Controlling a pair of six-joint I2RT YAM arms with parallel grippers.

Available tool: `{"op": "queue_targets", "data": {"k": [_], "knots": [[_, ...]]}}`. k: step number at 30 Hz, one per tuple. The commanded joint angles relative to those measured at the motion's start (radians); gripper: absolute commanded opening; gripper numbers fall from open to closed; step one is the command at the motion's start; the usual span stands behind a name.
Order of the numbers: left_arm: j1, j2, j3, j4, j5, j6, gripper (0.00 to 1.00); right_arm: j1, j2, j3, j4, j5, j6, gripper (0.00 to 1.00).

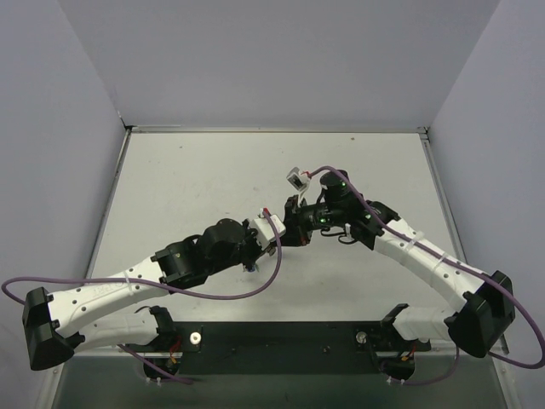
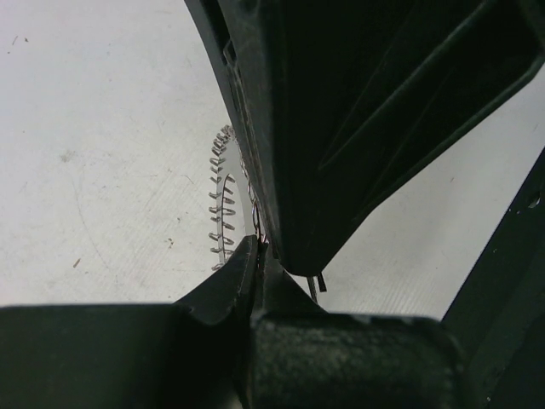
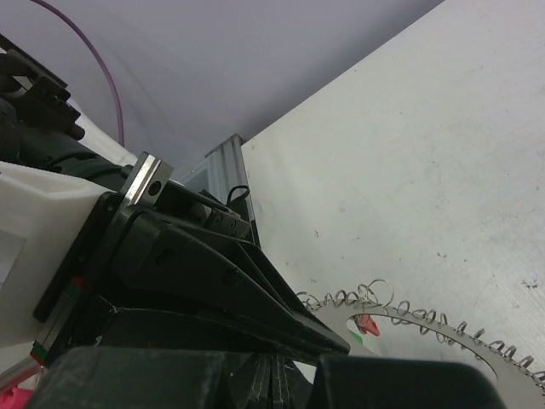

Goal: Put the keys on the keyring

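The keyring (image 3: 443, 329) is a silvery loop with coiled links, held above the table; part of it shows in the left wrist view (image 2: 223, 194). A red key head (image 3: 368, 324) and a green one (image 3: 358, 339) hang on it. My left gripper (image 2: 258, 249) is shut on the keyring's edge; it also shows in the right wrist view (image 3: 337, 342). My right gripper (image 3: 277, 377) is shut, tip to tip with the left. A thin dark metal piece (image 2: 315, 287) sticks out below its tips. In the top view both grippers (image 1: 279, 223) (image 1: 296, 223) meet mid-table and hide the ring.
The white table (image 1: 213, 179) is bounded by metal rails (image 1: 272, 129) and pale walls at the back and sides. The arms' bases sit on a black bar (image 1: 281, 341) at the near edge. Purple cables (image 1: 272, 264) loop off both arms.
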Motion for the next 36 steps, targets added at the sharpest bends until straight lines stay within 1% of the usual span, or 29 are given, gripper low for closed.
{"op": "queue_targets", "data": {"k": [1, 7, 15, 29, 36], "knots": [[-0.006, -0.019, 0.032, 0.085, 0.003, 0.002, 0.00, 0.026, 0.012, 0.055, -0.039, 0.031, -0.079, 0.00], [-0.006, -0.020, 0.034, 0.085, -0.001, 0.003, 0.00, 0.046, 0.032, 0.076, -0.099, 0.120, -0.099, 0.00], [-0.006, -0.020, 0.034, 0.090, 0.011, 0.002, 0.00, 0.049, 0.030, 0.081, -0.105, 0.231, -0.083, 0.00], [-0.006, -0.030, 0.027, 0.093, 0.022, 0.000, 0.00, 0.046, 0.024, 0.070, -0.089, 0.278, -0.063, 0.00], [-0.006, -0.037, 0.027, 0.094, 0.020, -0.004, 0.00, 0.040, 0.023, 0.061, -0.080, 0.273, -0.057, 0.00]]}}
